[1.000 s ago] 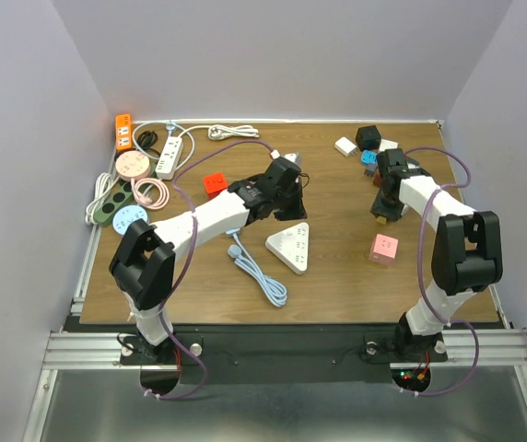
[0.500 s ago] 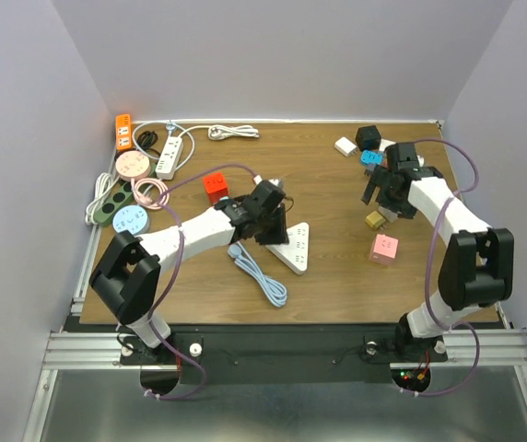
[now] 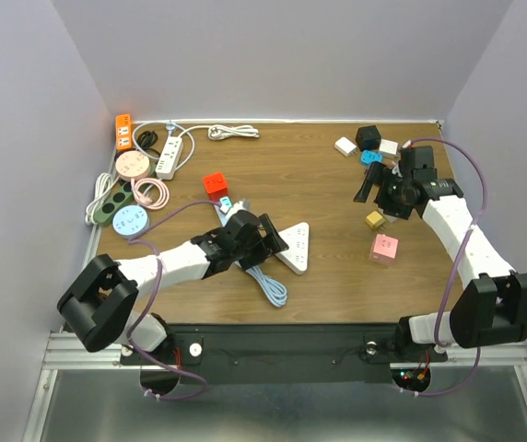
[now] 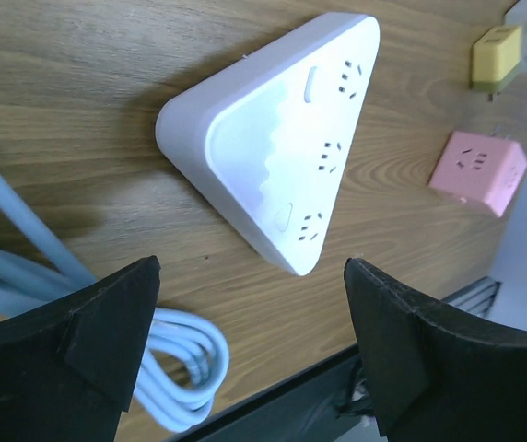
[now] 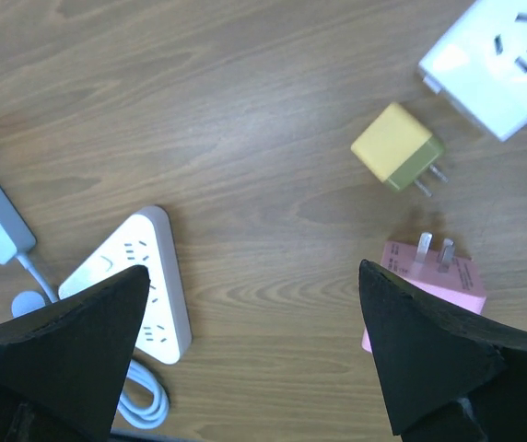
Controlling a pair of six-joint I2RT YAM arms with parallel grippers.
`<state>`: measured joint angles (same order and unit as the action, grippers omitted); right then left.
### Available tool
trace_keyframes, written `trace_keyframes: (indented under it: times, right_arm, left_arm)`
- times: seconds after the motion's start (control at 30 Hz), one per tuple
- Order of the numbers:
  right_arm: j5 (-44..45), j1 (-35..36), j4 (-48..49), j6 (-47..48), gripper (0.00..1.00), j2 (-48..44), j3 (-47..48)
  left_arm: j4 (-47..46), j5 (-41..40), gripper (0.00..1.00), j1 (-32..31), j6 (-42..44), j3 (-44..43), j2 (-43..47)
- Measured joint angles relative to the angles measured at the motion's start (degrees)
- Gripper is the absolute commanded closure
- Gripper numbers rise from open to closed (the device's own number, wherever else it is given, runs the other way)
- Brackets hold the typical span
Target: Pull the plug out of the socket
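The white triangular socket (image 3: 293,247) lies flat mid-table with nothing plugged into it; it also shows in both wrist views (image 4: 277,157) (image 5: 130,285). The yellow plug (image 3: 374,219) (image 5: 397,147) lies loose on the wood to the socket's right, prongs bare. My left gripper (image 3: 268,241) (image 4: 250,313) hovers open just near-left of the socket, nothing between its fingers. My right gripper (image 3: 380,189) (image 5: 254,322) hangs open above the table, beyond the plug, holding nothing.
A pink cube adapter (image 3: 383,249) (image 5: 429,276) lies holes-up near the plug. The light blue cable (image 3: 259,272) (image 4: 181,368) coils beside my left gripper. Power strips (image 3: 144,170) crowd the back left, a red cube (image 3: 214,183) sits mid-left, and small adapters (image 3: 367,138) lie back right.
My left gripper went from shut to open, my right from partly open to fully open. My left arm drew back toward the near left of the socket. My right gripper left the yellow plug on the table and rose away toward the back.
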<state>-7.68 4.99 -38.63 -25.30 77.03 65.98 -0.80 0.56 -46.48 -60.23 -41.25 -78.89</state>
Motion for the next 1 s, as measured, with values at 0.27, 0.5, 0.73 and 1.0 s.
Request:
trace_keyframes:
  times: [0.27,0.5,0.73,1.0]
  right_arm:
    - [-2.2,0.3,-0.4,0.0,0.00,-0.7,-2.9]
    - [-2.5,0.3,-0.4,0.0,0.00,-2.0,-2.9]
    - [-2.4,0.3,-0.4,0.0,0.00,-2.0,-2.9]
    - [-2.4,0.3,-0.4,-0.2,0.00,-1.6,-2.9]
  left_arm:
    - [-10.7,-0.5,0.07,0.0,-11.3,2.3,-2.1]
    - [-13.9,-0.6,0.12,-0.4,-14.8,0.8,-9.4]
    - [-11.8,-0.6,0.14,-3.1,-17.7,0.7,-11.3]
    - [-14.0,-2.2,0.39,-3.0,-16.6,-2.5,-16.2]
